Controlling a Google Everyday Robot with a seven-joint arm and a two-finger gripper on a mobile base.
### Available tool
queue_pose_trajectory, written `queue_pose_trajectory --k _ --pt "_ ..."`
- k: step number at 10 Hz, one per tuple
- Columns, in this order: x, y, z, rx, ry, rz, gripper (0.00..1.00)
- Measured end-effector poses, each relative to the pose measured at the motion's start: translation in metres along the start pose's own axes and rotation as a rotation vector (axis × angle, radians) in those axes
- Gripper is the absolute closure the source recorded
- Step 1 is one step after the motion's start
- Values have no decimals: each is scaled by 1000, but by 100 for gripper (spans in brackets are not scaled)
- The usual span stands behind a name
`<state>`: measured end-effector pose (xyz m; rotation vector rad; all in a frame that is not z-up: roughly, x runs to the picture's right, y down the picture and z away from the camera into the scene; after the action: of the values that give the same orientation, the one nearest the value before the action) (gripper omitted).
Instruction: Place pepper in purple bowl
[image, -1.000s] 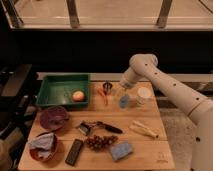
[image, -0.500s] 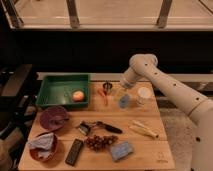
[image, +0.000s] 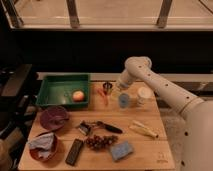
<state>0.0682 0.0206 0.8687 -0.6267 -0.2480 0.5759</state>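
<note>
The pepper (image: 103, 96) is a slim red-orange strip lying on the wooden table (image: 150, 150), just right of the green tray. My gripper (image: 106, 87) hangs above the table, just right of the pepper, open, with the white arm (image: 150, 80) reaching in from the right. The purple bowl (image: 54, 118) sits at the table's left side, in front of the tray and well to the left of the gripper. It looks empty.
A green tray (image: 57, 85) holds an apple (image: 78, 95). A blue cup (image: 123, 100) and a white cup (image: 143, 95) stand right of the pepper. Nearer the front lie a reddish bowl with grey cloth (image: 42, 146), a black-handled tool (image: 97, 126), grapes (image: 100, 142), a blue sponge (image: 121, 150), a dark bar (image: 75, 151) and a pale yellow item (image: 144, 130).
</note>
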Motion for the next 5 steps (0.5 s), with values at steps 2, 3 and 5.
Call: queue_pose_trajectory --k 2,3,5 --pt "-8 1 14 4 -13 37 30" --pt "-11 0 18 9 -21 60 30" --pt "-16 0 30 21 -27 86 30"
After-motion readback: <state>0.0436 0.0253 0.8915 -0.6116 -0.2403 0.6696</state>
